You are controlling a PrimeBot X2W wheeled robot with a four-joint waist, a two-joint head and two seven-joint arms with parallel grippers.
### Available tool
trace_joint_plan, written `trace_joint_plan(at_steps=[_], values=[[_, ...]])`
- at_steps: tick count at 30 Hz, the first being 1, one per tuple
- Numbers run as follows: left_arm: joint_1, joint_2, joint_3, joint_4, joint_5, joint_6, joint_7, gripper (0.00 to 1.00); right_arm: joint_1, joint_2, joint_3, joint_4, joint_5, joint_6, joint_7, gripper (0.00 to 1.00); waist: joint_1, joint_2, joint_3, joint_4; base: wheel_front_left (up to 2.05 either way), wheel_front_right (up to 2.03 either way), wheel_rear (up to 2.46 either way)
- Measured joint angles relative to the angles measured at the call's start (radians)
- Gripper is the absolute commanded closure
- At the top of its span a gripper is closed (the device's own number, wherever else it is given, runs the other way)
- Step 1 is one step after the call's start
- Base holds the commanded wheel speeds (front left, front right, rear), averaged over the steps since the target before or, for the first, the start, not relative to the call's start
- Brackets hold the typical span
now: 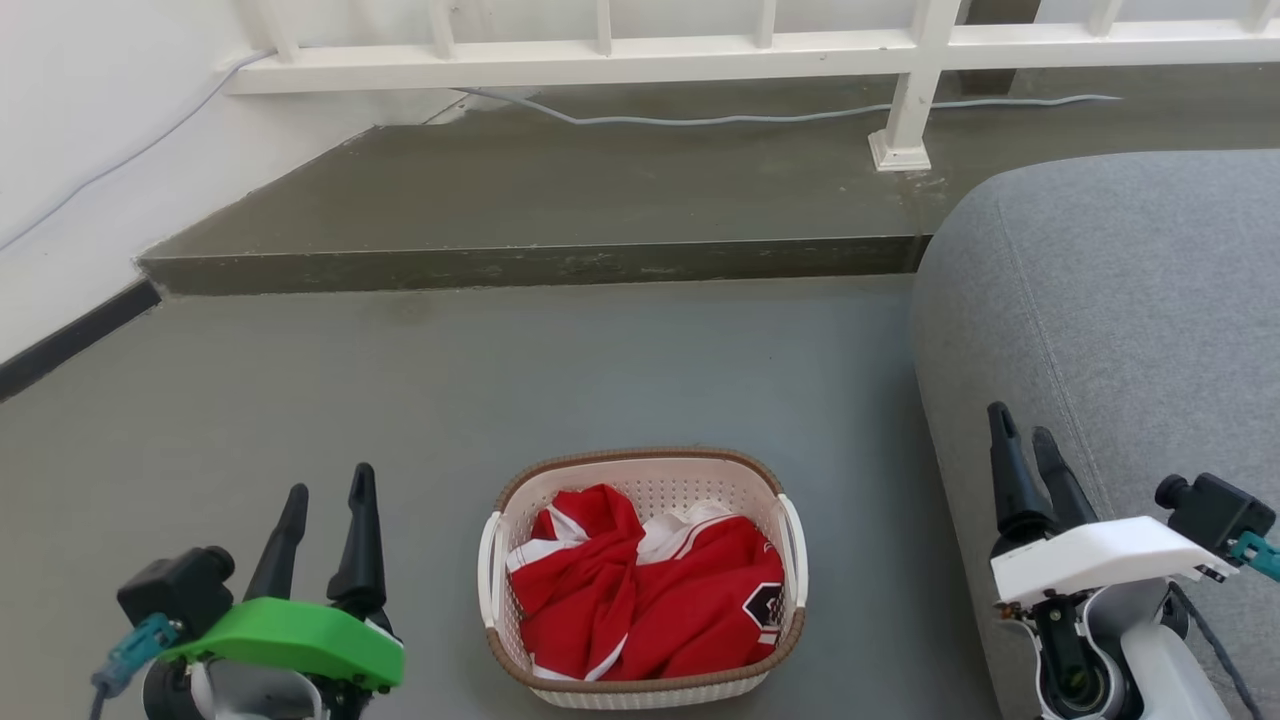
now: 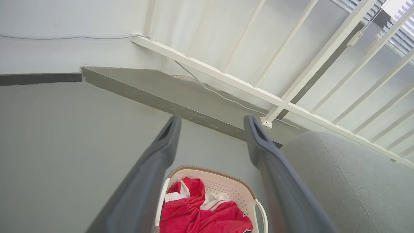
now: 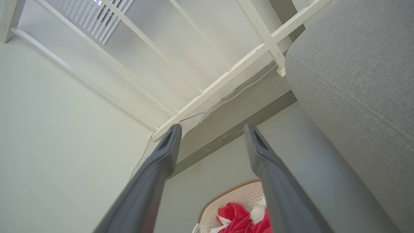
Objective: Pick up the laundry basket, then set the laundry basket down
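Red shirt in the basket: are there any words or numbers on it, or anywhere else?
No text can be read anywhere.
The red shirt in the laundry basket has a dark badge with white edging: too small and folded to read.

Soft, even daylight, shadows faint. The left gripper [image 2: 212, 126] blurs near the lens; blinds [image 2: 397, 29] beyond its tips glare.

The cream laundry basket [image 1: 640, 690], brown-rimmed, sits upright on the floor holding red clothing.
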Motion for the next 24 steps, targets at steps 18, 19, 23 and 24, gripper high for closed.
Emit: trace_joint_plan(at_steps=[18,19,23,24], values=[[0.031,0.001,-0.049,-0.061,0.266,0.041,-0.053,0.0,0.02,-0.002,0.058,-0.054,-0.235,-0.044,-0.05,0.0,0.0,0.0,-0.003,-0.005,0.0,0.0,0.0],[0.031,0.001,-0.051,-0.063,0.283,0.047,-0.058,0.0,0.02,-0.002,0.062,-0.057,-0.247,-0.052,-0.055,0.0,0.0,0.0,-0.003,-0.005,0.0,0.0,0.0],[0.034,0.001,-0.058,-0.072,0.341,0.055,-0.067,0.0,0.023,-0.003,0.076,-0.07,-0.302,-0.061,-0.068,0.0,0.0,0.0,-0.001,-0.006,0.0,0.0,0.0],[0.036,0.001,-0.061,-0.076,0.361,0.059,-0.071,0.0,0.023,-0.003,0.078,-0.073,-0.317,-0.062,-0.072,0.0,0.0,0.0,0.0,-0.006,0.0,0.0,0.0]])
